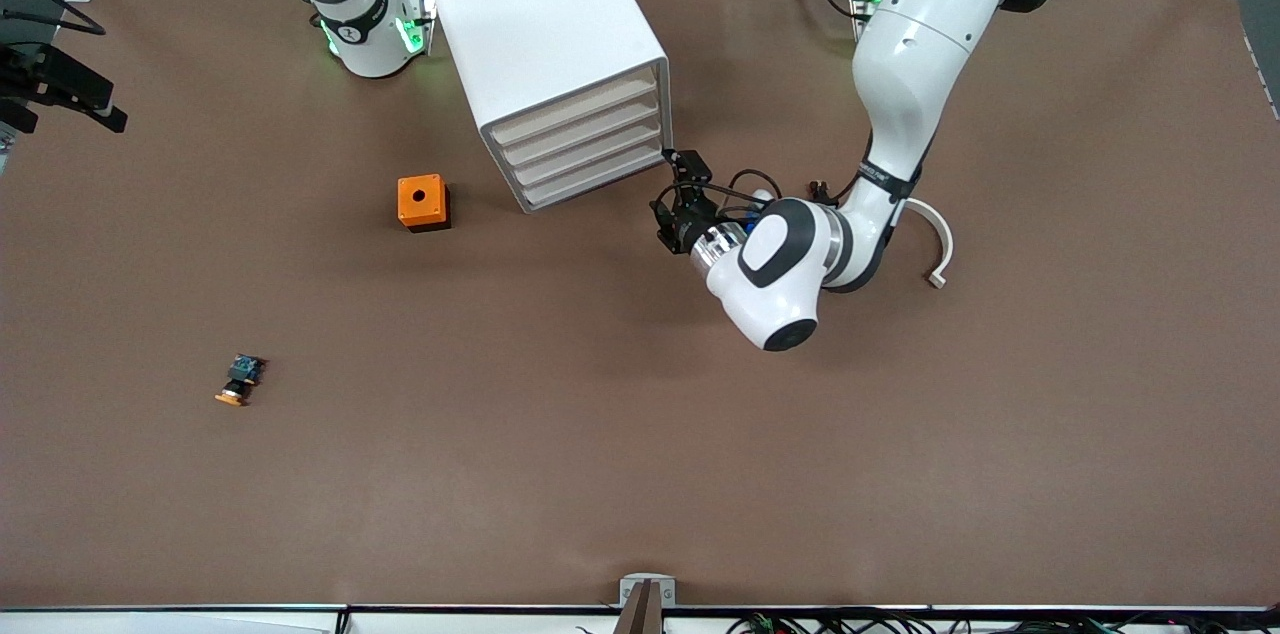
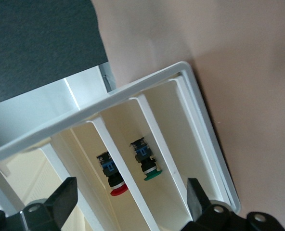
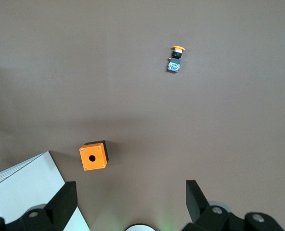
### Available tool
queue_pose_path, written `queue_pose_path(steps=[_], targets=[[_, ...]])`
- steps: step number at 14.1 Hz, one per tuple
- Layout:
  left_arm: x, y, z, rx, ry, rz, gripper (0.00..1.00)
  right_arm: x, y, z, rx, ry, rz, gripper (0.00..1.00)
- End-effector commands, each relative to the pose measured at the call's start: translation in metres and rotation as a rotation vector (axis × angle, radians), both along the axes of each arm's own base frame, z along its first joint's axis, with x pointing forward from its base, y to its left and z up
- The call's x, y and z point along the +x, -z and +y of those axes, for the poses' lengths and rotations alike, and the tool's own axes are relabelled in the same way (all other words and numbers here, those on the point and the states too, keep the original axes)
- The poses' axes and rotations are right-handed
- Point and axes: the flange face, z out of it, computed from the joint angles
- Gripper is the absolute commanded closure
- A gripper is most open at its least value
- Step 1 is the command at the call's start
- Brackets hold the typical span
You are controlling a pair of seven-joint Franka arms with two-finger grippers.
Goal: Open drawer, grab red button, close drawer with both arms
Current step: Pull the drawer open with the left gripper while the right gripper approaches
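While the right end effector waits spread near its base, the left end effector, fingers apart, is aimed at the cabinet front; a drawer must be gripped next.

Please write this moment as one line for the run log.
left gripper: open, at drawer unit front | button: inside, ungrasped | right gripper: open, waiting above table | orange box: on table

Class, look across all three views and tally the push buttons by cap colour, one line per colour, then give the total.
Red-capped button, in the drawer unit: 1
Green-capped button, in the compartment beside it: 1
Orange-capped button, on the table: 1
Total: 3
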Motion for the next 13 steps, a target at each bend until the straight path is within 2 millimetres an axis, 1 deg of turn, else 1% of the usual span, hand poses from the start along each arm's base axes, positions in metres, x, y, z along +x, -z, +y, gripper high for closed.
queue_pose_path(steps=[1,3,4,5,6,7,9,10,11,13], targets=[[-0.008,0.007,-0.018,0.028,-0.019,0.075,0.10,-0.005,-0.005,0.000,0.010,-0.010,-0.009,0.00],[-0.011,0.012,-0.021,0.017,-0.043,0.109,0.24,-0.005,-0.005,0.000,0.010,-0.010,-0.009,0.00],[-0.013,0.012,-0.023,0.012,-0.046,0.116,0.26,-0.005,-0.005,0.000,0.010,-0.010,-0.009,0.00],[-0.023,0.015,-0.030,0.016,-0.029,0.129,0.29,-0.005,-0.005,0.000,0.010,-0.012,-0.009,0.00],[-0.026,0.020,-0.031,0.044,-0.034,0.149,0.33,-0.005,-0.005,0.000,0.010,-0.010,-0.009,0.00],[-0.029,0.026,-0.032,0.080,-0.043,0.176,0.35,-0.005,-0.005,0.000,0.010,-0.010,-0.009,0.00],[-0.041,0.030,-0.039,0.092,-0.028,0.210,0.35,-0.005,-0.009,-0.001,0.009,-0.007,-0.013,0.00],[-0.046,0.029,-0.042,0.090,-0.015,0.223,0.35,-0.004,-0.011,-0.001,0.007,-0.012,-0.018,0.00],[-0.056,0.028,-0.049,0.093,0.009,0.246,0.35,-0.003,-0.015,-0.002,0.004,-0.010,-0.026,0.00],[-0.067,0.030,-0.051,0.104,0.038,0.275,0.36,-0.001,-0.016,-0.003,0.003,-0.007,-0.030,0.00]])
